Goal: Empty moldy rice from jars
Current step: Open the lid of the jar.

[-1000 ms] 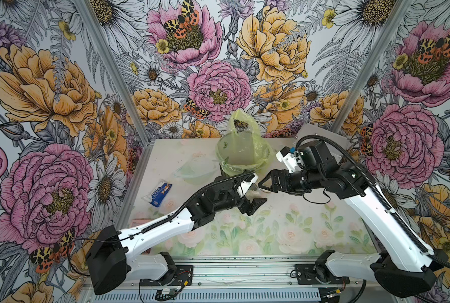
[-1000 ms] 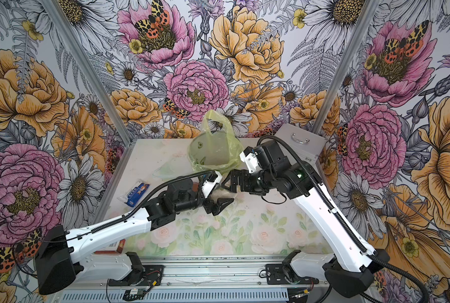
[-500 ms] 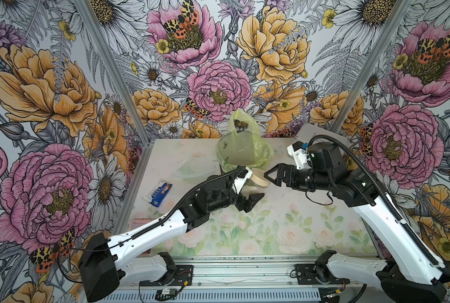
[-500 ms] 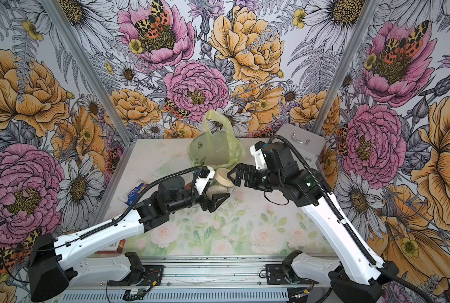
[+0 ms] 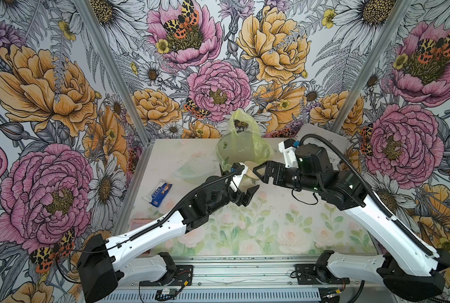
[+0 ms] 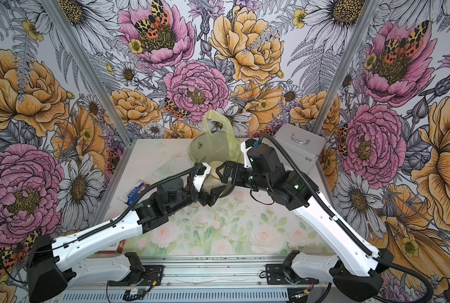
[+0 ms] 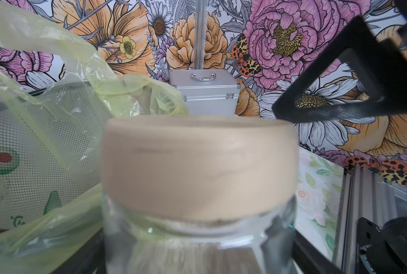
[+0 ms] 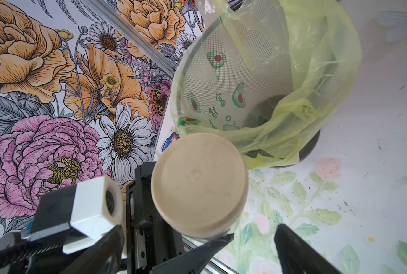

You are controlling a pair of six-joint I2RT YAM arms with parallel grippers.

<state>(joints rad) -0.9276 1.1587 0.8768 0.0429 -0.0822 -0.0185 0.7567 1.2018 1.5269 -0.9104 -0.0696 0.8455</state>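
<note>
The left arm (image 5: 150,230) stretches forward and inward, its wrist well above the table. The left gripper (image 5: 245,183) has its jaws clamped on the glass body of a jar (image 5: 248,176). The right arm (image 5: 386,223) reaches in opposite. The right gripper (image 5: 258,174) faces the left one, jaws spread wide and holding nothing.

A bagged mesh bin (image 5: 241,148) stands by the table's (image 5: 284,228) far edge, a silver case (image 6: 301,147) in its far right corner. A blue packet (image 5: 160,193) lies near the left edge

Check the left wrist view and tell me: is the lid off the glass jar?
No: the round beige lid sits on the neck of the small clear glass jar, covering its mouth.
</note>
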